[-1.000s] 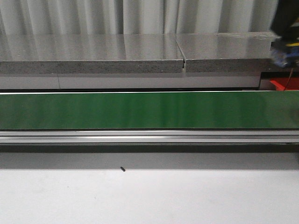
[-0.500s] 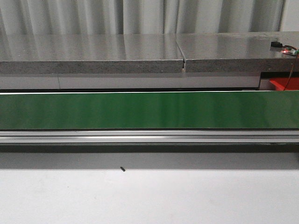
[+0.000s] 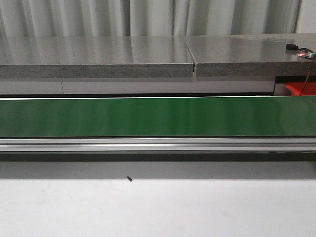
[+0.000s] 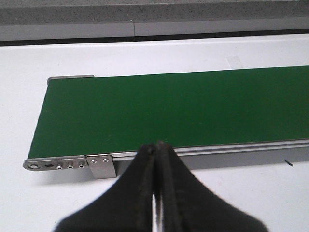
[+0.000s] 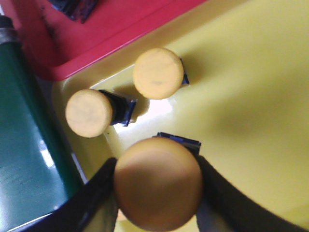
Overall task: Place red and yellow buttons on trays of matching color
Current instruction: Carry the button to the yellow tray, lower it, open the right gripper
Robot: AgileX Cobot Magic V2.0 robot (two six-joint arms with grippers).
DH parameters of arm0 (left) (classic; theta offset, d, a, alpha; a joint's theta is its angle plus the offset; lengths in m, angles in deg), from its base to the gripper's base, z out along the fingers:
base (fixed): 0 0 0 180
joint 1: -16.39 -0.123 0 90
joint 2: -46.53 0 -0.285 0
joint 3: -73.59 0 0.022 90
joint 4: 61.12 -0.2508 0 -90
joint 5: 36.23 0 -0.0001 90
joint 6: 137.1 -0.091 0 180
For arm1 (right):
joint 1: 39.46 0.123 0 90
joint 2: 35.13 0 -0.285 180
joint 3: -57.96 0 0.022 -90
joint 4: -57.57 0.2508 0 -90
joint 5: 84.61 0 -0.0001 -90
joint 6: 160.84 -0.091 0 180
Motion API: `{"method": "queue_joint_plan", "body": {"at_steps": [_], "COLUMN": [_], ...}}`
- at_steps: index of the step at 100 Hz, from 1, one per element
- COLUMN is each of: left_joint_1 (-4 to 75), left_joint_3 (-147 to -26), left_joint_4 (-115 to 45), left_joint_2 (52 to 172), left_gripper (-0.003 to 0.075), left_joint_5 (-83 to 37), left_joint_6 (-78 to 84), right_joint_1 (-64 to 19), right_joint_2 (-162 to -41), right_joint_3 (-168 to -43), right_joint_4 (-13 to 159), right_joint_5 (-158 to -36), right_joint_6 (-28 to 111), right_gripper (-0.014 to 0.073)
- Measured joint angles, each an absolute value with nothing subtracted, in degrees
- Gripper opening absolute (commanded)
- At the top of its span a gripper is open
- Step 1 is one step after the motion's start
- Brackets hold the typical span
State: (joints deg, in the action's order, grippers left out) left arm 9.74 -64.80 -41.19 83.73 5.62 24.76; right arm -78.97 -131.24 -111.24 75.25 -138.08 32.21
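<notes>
The right arm has swung out of the front view since a few seconds ago! Right gripper (image 5: 157,193) clamps a round yellow plastic button (image 5: 158,182) above the glossy yellow tray (image 5: 251,87), two matching yellow buttons (image 5: 158,73) already there. Left gripper (image 4: 156,150), fingers pressed together, empty, hovers near the green conveyor belt (image 4: 169,111).

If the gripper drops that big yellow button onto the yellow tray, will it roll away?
Probably not far. The round-capped yellow button in the right gripper has a blocky dark base. Two similar yellow buttons lie still on the yellow plastic tray. It might tip sideways.
</notes>
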Motion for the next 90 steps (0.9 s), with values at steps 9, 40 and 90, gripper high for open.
{"method": "queue_joint_plan", "body": {"at_steps": [9,40,90], "left_joint_1": [9.7,9.7,9.7], "left_joint_3": [-64.8,-64.8,-64.8], "left_joint_4": [-41.2,-41.2,-41.2], "left_joint_2": [83.7,83.7,83.7], "left_gripper": [-0.002,-0.002,-0.002], "left_joint_5": [5.6,5.6,5.6], "left_joint_6": [24.8,24.8,24.8], "right_joint_1": [-79.1,-79.1,-79.1], "right_joint_2": [-132.6,-137.9,-142.5], "right_joint_3": [-111.2,-111.2,-108.5], "right_joint_4": [75.3,75.4,75.5], "right_joint_5": [-136.9,-134.0,-129.2], "right_joint_6": [32.7,33.7,33.9], "right_gripper": [0.0244,0.0244,0.0244]}}
